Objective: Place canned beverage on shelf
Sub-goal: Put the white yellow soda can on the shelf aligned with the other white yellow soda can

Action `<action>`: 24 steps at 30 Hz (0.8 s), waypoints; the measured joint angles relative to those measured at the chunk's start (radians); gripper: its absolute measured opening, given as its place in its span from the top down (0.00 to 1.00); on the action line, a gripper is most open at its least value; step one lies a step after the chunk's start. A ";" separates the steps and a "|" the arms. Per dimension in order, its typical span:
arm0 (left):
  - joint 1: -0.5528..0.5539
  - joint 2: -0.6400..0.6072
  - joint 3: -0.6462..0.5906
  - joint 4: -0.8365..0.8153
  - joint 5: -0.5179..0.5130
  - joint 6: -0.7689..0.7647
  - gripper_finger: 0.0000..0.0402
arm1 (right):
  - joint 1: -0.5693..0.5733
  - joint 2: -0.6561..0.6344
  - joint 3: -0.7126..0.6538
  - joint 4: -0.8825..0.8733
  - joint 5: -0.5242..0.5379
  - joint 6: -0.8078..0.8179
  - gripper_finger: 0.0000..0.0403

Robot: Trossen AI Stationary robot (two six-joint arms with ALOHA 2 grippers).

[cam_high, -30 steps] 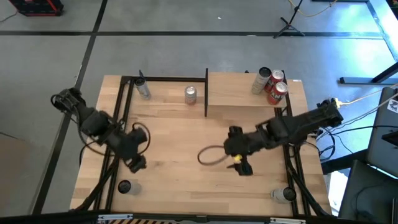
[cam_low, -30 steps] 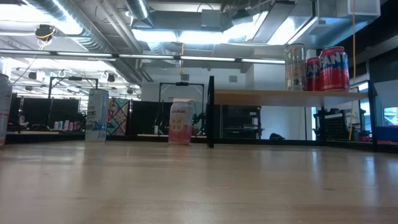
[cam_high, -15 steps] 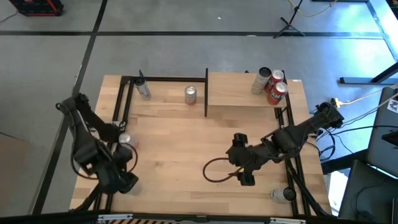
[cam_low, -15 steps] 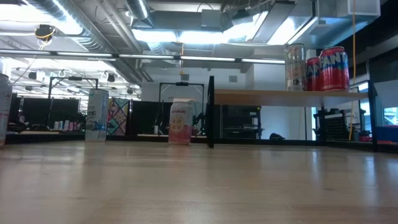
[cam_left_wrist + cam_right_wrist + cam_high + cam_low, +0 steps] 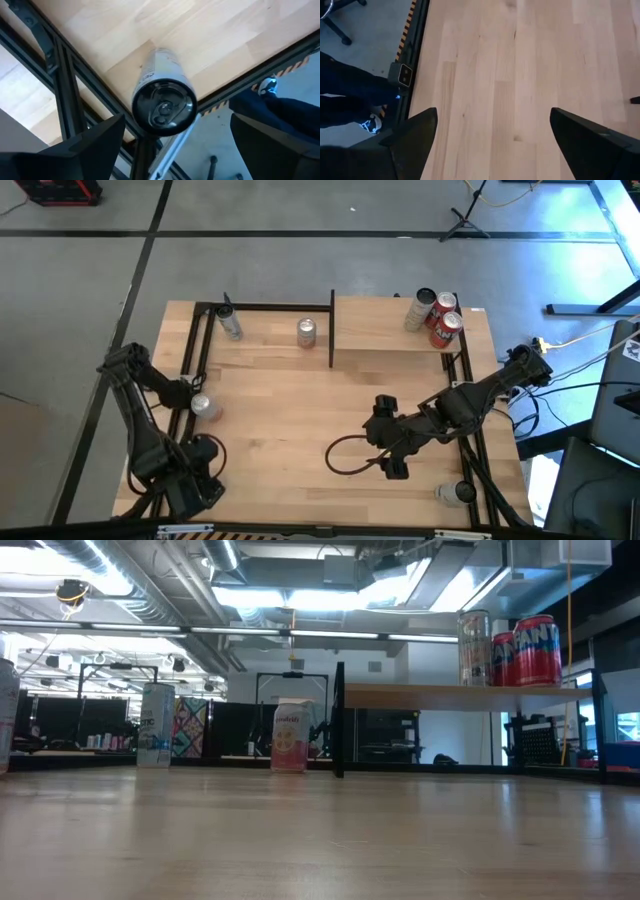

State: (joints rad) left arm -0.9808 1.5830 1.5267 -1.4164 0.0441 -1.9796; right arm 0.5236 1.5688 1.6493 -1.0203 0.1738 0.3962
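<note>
The can to be moved is judged to be the one seen in the middle of the left wrist view. It stands upright a little in from the edge of the worktop and the black frame bars. Only its dark round top and a bit of its pale side can be seen. In the high view this spot is at the lower left, and the can is hidden there under the arm.

The can is made of thin metal. It is smooth and round, so it could slip. It could be dented if it is squeezed too hard. Whether it is full and heavy cannot be told. It looks tall and thin, so it could be tipped over by a bump. It would best be held around the middle of its side and kept upright.

The left gripper is held above the can. Its jaws are spread wide, one on each side, and nothing is gripped.

The right gripper is seen at the lower right of the high view, over bare wood. Its jaws are spread wide too, and nothing is held.

The shelf is seen at the upper right, well apart from the can. Three cans are already stood at its right end, so room is left on its left part.
</note>
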 joint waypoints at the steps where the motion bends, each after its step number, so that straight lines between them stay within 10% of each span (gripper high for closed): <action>1: -0.004 0.000 -0.011 0.006 0.000 0.002 0.12 | 0.000 0.000 0.000 0.000 0.000 0.000 0.07; 24: -0.034 0.000 -0.216 0.198 -0.022 0.224 0.23 | 0.000 0.000 0.000 -0.001 0.001 -0.009 0.07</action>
State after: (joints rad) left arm -1.0145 1.5829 1.3106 -1.2185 0.0219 -1.7558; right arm 0.5236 1.5688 1.6493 -1.0214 0.1745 0.3868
